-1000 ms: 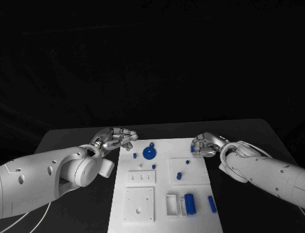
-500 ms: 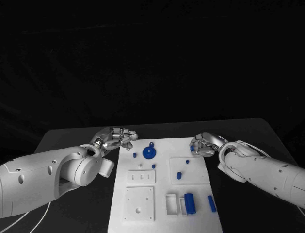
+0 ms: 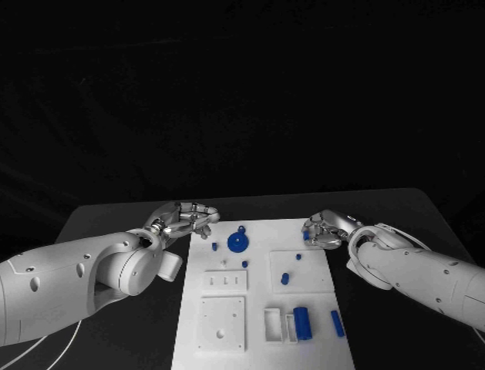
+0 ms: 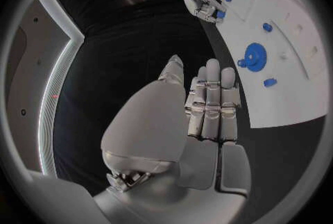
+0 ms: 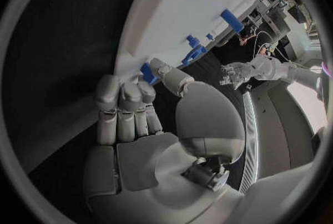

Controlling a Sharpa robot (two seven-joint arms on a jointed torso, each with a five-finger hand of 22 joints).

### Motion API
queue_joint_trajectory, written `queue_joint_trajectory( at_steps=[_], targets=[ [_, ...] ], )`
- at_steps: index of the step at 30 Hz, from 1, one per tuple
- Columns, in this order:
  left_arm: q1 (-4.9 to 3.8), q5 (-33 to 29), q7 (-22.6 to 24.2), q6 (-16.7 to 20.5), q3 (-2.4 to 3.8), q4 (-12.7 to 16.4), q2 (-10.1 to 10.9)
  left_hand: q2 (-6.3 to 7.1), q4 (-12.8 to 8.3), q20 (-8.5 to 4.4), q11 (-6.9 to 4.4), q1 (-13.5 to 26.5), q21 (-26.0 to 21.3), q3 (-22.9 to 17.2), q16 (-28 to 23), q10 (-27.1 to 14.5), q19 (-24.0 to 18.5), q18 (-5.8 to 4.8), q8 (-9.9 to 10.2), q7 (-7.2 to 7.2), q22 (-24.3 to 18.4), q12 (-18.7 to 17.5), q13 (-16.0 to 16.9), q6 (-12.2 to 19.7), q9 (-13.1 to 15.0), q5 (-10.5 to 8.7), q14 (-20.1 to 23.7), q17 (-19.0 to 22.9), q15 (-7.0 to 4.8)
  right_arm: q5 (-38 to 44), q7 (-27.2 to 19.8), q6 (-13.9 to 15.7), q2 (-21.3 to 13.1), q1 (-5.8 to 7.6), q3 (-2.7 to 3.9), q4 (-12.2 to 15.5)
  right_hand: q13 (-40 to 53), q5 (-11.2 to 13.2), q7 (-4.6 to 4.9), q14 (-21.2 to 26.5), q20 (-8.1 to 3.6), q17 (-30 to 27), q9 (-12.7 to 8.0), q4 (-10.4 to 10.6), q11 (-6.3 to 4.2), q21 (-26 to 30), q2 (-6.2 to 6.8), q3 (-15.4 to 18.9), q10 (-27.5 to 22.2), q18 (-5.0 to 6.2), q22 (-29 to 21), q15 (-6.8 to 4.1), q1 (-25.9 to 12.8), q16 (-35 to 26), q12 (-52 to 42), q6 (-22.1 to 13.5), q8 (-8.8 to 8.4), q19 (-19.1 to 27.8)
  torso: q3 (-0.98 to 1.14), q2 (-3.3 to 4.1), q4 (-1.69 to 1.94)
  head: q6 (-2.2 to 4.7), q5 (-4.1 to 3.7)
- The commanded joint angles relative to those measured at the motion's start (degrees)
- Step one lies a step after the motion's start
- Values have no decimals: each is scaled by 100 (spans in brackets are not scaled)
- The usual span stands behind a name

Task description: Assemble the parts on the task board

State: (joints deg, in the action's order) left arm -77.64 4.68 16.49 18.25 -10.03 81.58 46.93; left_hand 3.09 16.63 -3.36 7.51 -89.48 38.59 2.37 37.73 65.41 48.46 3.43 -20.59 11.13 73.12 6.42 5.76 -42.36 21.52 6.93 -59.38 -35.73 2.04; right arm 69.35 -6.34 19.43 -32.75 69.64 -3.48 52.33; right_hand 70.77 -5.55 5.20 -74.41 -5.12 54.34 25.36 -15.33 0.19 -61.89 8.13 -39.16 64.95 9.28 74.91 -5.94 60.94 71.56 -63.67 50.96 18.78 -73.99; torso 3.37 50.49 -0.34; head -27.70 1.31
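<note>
The white task board (image 3: 262, 297) lies in the middle of the table. A blue gear (image 3: 237, 243) with a small blue peg (image 3: 213, 247) beside it sits at its far end. Two short pegs (image 3: 284, 277) stand on the raised square plate. My right hand (image 3: 325, 230) is at the board's far right corner, where thumb and fingers pinch a small blue part (image 5: 147, 73), which appears again as the blue part (image 4: 220, 14) in the left wrist view. My left hand (image 3: 183, 216) hovers off the far left corner, fingers straight and side by side (image 4: 208, 101), holding nothing.
A blue cylinder (image 3: 301, 322) next to white slots and a blue bar (image 3: 337, 324) lie at the board's near right. White socket plates (image 3: 222, 324) take up the near left. Black table (image 3: 109, 220) surrounds the board.
My right hand has stayed at the board's far right corner. The left hand and the parts on the board have stayed put.
</note>
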Motion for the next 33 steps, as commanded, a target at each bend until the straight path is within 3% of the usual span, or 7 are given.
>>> queue_joint_trajectory(
  at_steps=[1,8,24,29,33],
  targets=[
    [-3,-6,43,-81,5,8,-12,-14,2,-39,19,-8,25,-23,20,-24,-13,184,-15,14,-7,-22,-4,-36,-5,-15,12,10,-17,23,1,-95,4,-25,-16,-1,4,23,155,-21,-3,12,33,-8,15,-14,-70,-44,0,572,97,5,-7,-32,-29,283,59,22,2,1,-2,-5,-2],
    [-3,-6,38,-77,5,4,-12,-15,3,-38,19,-8,26,-22,21,-25,-13,183,-15,15,-8,-24,-4,-36,-6,-15,12,11,-17,10,4,-62,7,-25,-17,-3,8,86,107,-24,-5,35,98,-54,-27,-27,-145,-74,15,572,98,-33,-14,-42,-44,505,155,24,2,2,-1,-7,1],
    [-2,29,21,-103,5,2,-15,-21,3,-39,15,-10,28,-25,23,-13,-14,181,-19,15,-11,-21,0,-41,-7,-15,12,13,-17,49,110,174,-21,-25,-18,116,27,187,28,-29,-8,62,194,-61,-103,-38,-165,-94,47,572,95,-105,-59,-60,-73,706,236,24,3,0,-3,-12,4],
    [-4,119,-51,-148,5,6,-14,-44,6,-52,-70,23,42,-20,31,220,-22,168,-122,-59,-23,94,66,-224,32,-16,13,24,-38,240,338,228,-124,-10,-15,383,44,192,18,-34,-19,70,207,-42,-114,-45,-136,-83,73,572,92,-116,-92,-57,-98,720,237,6,1,-3,-6,6,-20],
    [-8,296,-163,-203,8,13,-22,-82,8,-63,-215,107,53,-8,35,518,-35,153,-208,-148,-36,270,157,-404,66,-36,21,36,-42,459,614,238,-163,157,-11,622,77,188,4,-38,-50,86,225,-8,-130,-53,-109,-69,110,572,87,-132,-132,-51,-142,740,239,-25,7,-6,-19,38,-30]
  ],
)
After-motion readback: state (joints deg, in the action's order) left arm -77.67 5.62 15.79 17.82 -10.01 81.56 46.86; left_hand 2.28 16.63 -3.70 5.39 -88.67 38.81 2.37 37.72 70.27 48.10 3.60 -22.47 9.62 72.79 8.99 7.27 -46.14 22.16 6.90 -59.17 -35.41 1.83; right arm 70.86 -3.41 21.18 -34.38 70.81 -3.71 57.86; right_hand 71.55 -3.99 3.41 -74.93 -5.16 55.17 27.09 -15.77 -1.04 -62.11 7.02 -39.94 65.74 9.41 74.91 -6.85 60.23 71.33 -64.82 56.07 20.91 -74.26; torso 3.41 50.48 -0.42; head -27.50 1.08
